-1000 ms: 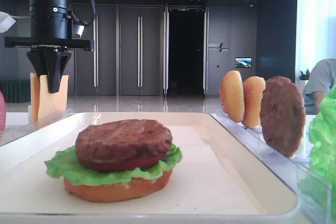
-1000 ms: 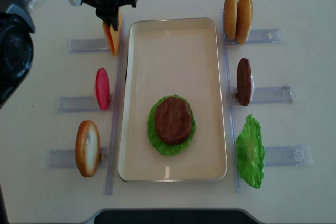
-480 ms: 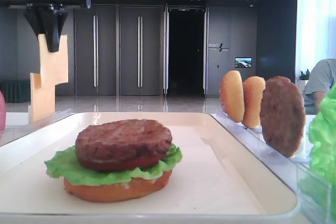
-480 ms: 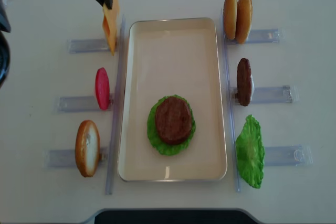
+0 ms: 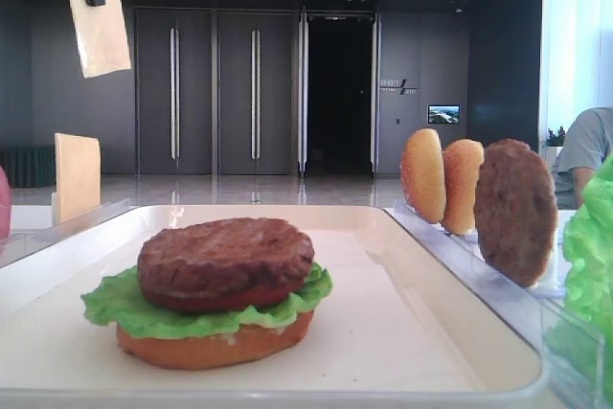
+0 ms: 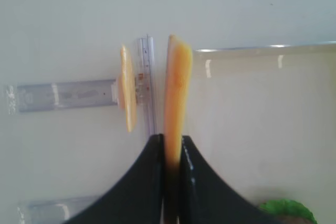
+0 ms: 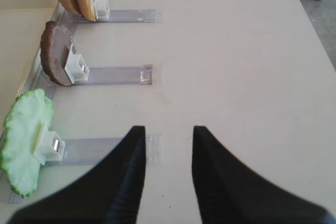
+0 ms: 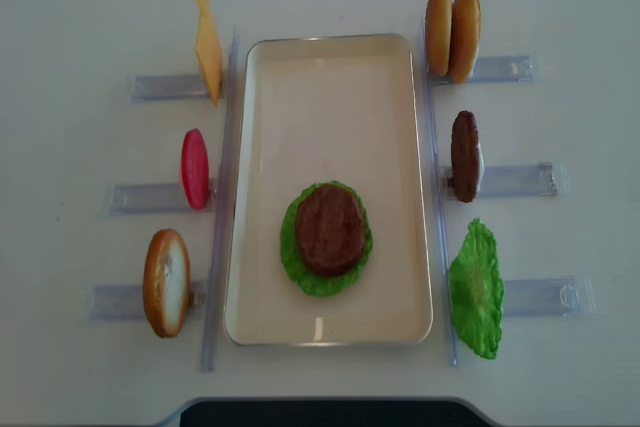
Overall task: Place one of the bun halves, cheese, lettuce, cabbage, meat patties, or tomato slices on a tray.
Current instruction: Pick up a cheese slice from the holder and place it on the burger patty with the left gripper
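Note:
My left gripper (image 6: 172, 139) is shut on a cheese slice (image 6: 177, 87), which hangs edge-on from it high above the table's far left (image 5: 96, 26), over the gap between its holder and the tray (image 6: 262, 108). A second cheese slice (image 8: 210, 62) stands in the clear holder. On the cream tray (image 8: 330, 97) lies a stack of bun half, lettuce, tomato and meat patty (image 8: 329, 229). In the right wrist view my right gripper (image 7: 168, 132) is open and empty over bare table, to the right of the standing lettuce leaf (image 7: 23, 140).
Left of the tray, clear holders carry a tomato slice (image 8: 194, 168) and a bun half (image 8: 166, 281). On the right stand two bun halves (image 8: 450, 32), a meat patty (image 8: 465, 155) and lettuce (image 8: 476, 289). A person sits at the far right (image 5: 586, 155).
My left gripper has risen straight up with one cheese slice, lifting it clear of the holder and almost out of both exterior views. The other slice stays in the holder.

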You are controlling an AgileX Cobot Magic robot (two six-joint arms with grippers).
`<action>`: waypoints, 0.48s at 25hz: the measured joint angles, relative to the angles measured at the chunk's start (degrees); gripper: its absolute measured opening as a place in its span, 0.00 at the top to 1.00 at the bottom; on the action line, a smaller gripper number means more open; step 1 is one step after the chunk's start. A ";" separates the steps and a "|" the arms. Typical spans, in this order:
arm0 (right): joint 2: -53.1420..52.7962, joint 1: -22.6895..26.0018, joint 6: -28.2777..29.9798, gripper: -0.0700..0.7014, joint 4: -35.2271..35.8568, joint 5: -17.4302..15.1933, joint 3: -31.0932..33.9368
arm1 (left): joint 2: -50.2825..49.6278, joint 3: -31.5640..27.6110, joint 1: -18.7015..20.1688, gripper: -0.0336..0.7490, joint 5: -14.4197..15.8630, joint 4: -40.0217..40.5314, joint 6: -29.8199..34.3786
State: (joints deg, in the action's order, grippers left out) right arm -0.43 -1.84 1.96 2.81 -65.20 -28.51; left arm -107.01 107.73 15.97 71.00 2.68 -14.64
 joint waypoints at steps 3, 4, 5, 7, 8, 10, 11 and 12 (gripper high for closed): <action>0.00 0.00 0.00 0.59 0.00 0.00 0.00 | 3.36 -3.56 0.00 0.92 0.06 -1.34 0.00; 0.00 0.00 0.00 0.59 0.00 0.00 0.00 | 4.88 -4.85 0.00 0.92 0.06 -1.60 0.00; 0.00 0.00 0.00 0.59 0.00 0.00 0.00 | 6.33 -6.47 0.00 0.92 0.06 -1.83 0.00; 0.00 -0.05 0.00 0.59 0.00 0.00 0.00 | 10.27 -9.92 0.00 0.92 0.06 -2.02 0.00; 0.00 -0.05 0.00 0.59 0.00 0.00 0.00 | 12.07 -11.45 0.00 0.92 0.06 -2.01 0.00; 0.00 -0.05 0.00 0.59 0.00 0.00 0.00 | 16.53 -15.53 0.00 0.92 0.06 -2.01 0.00; 0.00 -0.05 0.00 0.59 0.00 0.00 0.00 | 18.82 -17.41 0.00 0.92 0.06 -2.01 0.00; 0.00 -0.05 0.00 0.59 0.00 0.00 0.00 | 20.79 -19.84 0.00 0.92 0.06 -2.01 0.00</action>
State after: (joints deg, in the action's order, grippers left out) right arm -0.43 -1.89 1.96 2.81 -65.20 -28.51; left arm -86.22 87.89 15.97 71.06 0.67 -14.64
